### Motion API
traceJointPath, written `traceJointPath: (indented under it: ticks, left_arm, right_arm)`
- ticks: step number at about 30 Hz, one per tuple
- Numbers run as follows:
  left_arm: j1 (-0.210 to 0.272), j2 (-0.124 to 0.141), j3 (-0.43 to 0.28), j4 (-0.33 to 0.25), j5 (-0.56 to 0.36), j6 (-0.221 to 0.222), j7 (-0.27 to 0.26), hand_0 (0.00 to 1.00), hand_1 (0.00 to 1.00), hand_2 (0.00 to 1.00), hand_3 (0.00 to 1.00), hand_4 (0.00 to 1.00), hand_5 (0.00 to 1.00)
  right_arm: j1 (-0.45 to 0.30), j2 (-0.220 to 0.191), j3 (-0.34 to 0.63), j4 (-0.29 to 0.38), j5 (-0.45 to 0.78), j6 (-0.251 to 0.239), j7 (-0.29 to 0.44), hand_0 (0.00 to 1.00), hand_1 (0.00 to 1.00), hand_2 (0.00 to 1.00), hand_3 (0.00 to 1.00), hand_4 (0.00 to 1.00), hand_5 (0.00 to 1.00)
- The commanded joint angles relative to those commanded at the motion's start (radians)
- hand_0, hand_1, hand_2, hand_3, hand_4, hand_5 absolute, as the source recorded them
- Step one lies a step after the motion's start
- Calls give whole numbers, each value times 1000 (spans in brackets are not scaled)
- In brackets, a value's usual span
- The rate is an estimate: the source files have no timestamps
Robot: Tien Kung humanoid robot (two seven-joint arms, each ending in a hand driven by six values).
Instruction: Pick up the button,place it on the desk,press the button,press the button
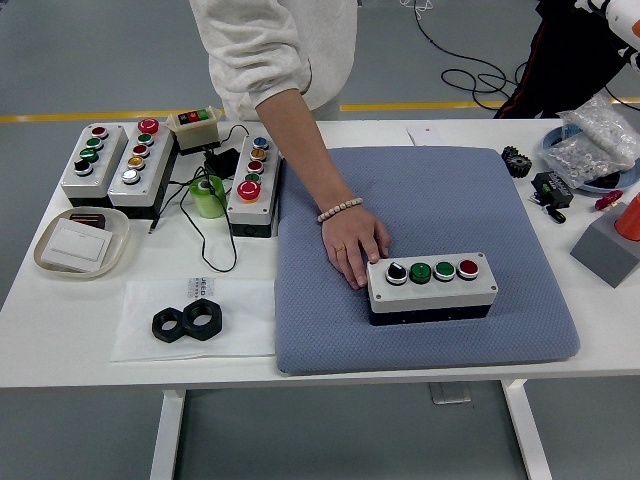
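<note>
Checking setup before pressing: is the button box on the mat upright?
Upright: the button box lies flat on the blue mat, its four buttons facing up.

Person (275, 45) in white sweatshirt, beaded bracelet (337, 208), ring (339, 249) on one of the fingers
</note>
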Motion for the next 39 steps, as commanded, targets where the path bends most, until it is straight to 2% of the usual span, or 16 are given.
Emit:
traceJointPath:
  ticks: [10,17,23,33,39]
  left_arm:
    - [-1,1,7,0,-9,0,-3,741,914,983,941,609,998]
    - [-7,3,17,0,-22,2,-5,741,914,983,941,612,998]
    - [-8,4,25,0,-31,3,-7,741,913,983,942,609,998]
    - [-13,5,28,0,-34,4,-8,741,914,984,942,613,998]
    - [-18,5,27,0,-33,4,-9,741,913,984,942,612,998]
  right_arm:
    - [-29,-6,-43,18,0,76,37,318,174,186,759,323,2]
    - [-34,-20,-76,41,0,126,61,318,173,183,762,302,2]
    - [-31,-32,-88,64,0,202,111,318,171,180,771,289,2]
    - [-16,-28,-80,30,11,346,217,316,170,180,774,292,2]
    - [-15,-13,-108,1,116,384,254,315,170,180,779,303,2]
